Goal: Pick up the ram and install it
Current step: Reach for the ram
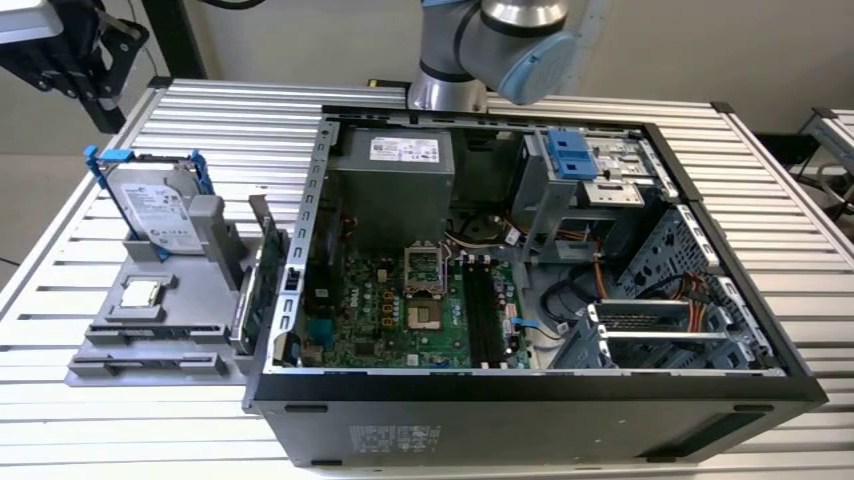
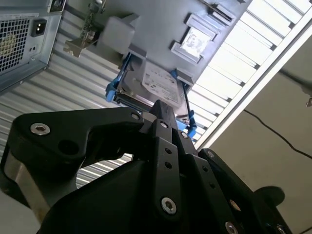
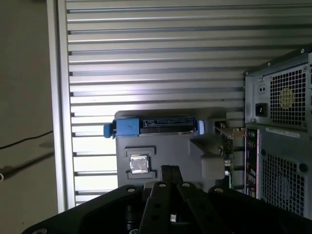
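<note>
One ram [image 1: 243,316] stands on edge at gray holder [image 1: 100,365], just beside case [image 1: 534,415]. Gripper [image 3: 169,169] closed, empty, well apart. Likely risk: green card [image 1: 271,250] adjacent, so misgrasp or snag.

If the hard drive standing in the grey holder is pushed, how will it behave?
The hard drive looks like a rigid metal block, so probably stiff and fairly heavy. It stands on edge in the grey holder, so a sideways push might tip it.
</note>
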